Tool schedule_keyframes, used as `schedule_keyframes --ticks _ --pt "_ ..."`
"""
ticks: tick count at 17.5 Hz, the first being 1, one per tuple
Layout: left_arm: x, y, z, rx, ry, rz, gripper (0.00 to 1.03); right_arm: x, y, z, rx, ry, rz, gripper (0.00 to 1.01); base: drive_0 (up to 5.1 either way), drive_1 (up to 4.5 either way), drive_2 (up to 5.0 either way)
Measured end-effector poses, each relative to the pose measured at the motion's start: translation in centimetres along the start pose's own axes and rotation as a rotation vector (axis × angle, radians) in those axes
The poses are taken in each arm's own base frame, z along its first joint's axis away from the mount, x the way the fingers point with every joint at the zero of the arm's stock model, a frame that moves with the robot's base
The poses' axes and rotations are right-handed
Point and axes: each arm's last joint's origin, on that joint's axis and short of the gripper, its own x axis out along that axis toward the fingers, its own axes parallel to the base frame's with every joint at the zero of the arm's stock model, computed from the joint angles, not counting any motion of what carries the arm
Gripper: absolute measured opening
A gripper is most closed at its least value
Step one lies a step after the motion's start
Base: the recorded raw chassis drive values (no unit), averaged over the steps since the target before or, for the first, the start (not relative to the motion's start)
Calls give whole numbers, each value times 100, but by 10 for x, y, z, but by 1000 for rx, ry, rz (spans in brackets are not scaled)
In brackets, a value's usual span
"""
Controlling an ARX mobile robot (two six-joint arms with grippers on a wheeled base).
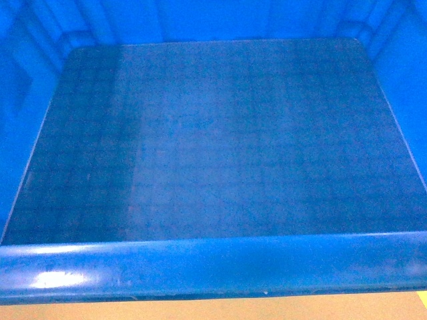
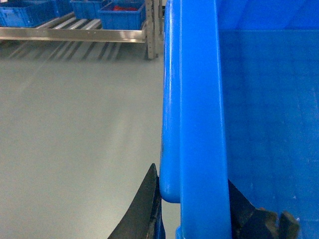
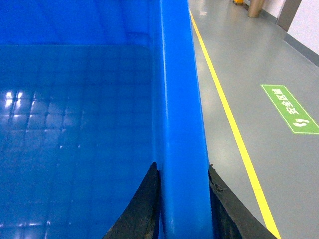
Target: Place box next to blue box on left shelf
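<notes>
The box (image 1: 213, 267) fills the head view, hiding both arms. Left gripper (image 2: 192, 209) and right gripper (image 3: 182, 204) each clamp a side rim. The left shelf (image 2: 75, 34) stands far left, cropped.

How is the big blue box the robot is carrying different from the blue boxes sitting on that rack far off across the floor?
The box fills the head view, its grid floor bare; the front bin on the rack looks small and far off and holds something red. The box is clamped at its rims by the left tool and right tool, while the bins rest on the rack's rails. Both are bright blue plastic.
</notes>
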Motion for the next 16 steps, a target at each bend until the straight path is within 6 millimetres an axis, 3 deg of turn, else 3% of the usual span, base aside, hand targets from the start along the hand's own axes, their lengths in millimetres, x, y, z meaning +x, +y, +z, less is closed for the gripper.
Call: schedule_keyframes --ticks 16 --pt "0 0 0 1 2 0 18 0 0 0 -1 3 -1 17 3 433 -427"
